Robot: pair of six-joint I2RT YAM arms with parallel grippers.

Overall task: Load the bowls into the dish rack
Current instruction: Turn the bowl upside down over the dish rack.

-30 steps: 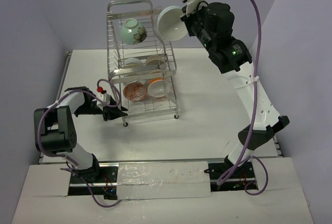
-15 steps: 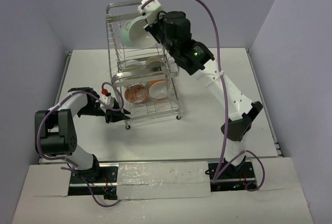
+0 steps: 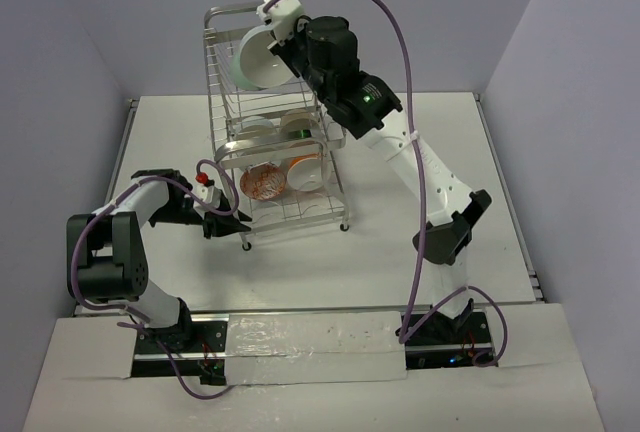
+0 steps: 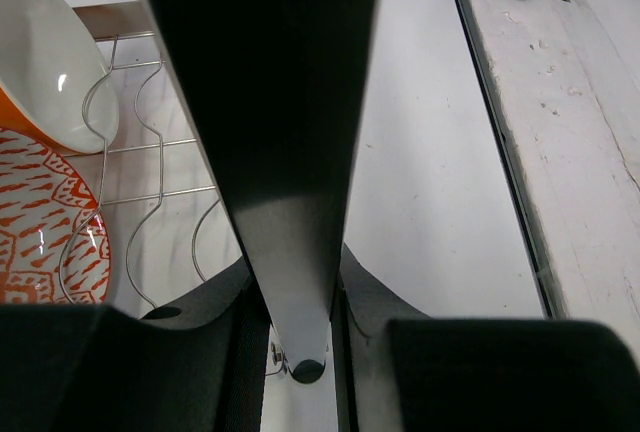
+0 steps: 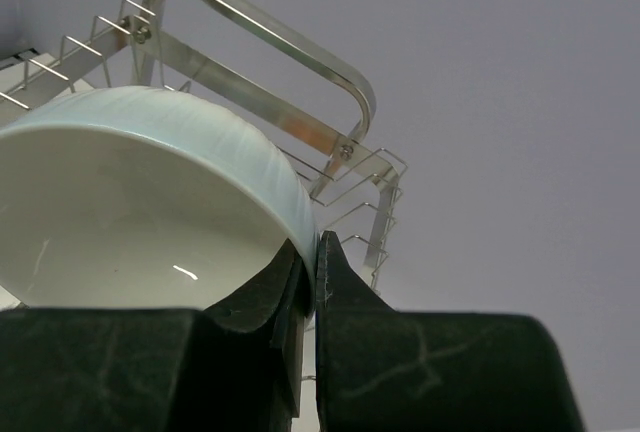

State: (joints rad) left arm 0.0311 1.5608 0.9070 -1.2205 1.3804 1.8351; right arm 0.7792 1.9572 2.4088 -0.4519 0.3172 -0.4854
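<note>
While the right gripper (image 3: 284, 48) pinches the rim of a white bowl (image 3: 258, 58), the overhead view places that bowl on edge at the top tier of the dish rack (image 3: 213, 92). The rack is toward 12 o'clock on the table (image 3: 420, 152), and the arm reaches in from 5 o'clock. The middle tier holds white bowls (image 3: 256, 130), the bottom an orange-red patterned bowl (image 3: 262, 180). At 8 o'clock of the rack's base, the left gripper (image 3: 232, 222) meets the front-left leg.

From the left wrist, a rack post (image 4: 270, 102) runs straight down between the fingers (image 4: 120, 372). They sit narrow against both its sides, apparently bracing it. The patterned bowl lies at 9 o'clock behind the wires.

From the right wrist, the jaws are closed thin on the bowl's rim at 6 o'clock, with the loop handle (image 5: 270, 42) arching at 12 o'clock.

The placement looks unfinished. Letting go before the bowl seats between wires could drop it onto the bowls beneath. A sideways push could tip the tall rack if the brace slips. Whatever sits behind the bowl is hidden, so a knock there is possible.
</note>
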